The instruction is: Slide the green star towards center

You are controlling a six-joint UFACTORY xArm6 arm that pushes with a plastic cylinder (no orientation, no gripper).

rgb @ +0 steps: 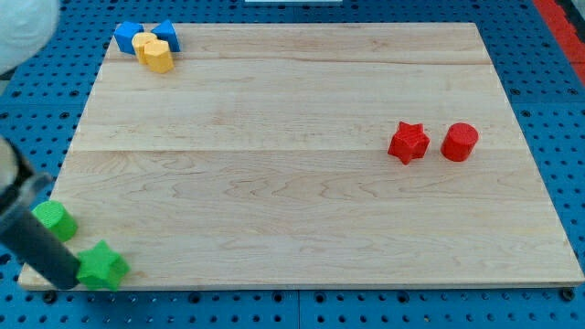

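Note:
The green star (102,266) lies at the wooden board's bottom left corner. My tip (62,281) is at the end of the dark rod that comes in from the view's left edge. It sits right against the star's left side, touching or nearly so. A green round block (55,220) lies just above, partly hidden behind the rod.
A red star (409,143) and a red cylinder (460,142) sit at the right of the wooden board (292,164). At the top left corner two blue blocks (128,37) and two yellow blocks (156,55) are bunched together. The board's bottom edge runs just below the green star.

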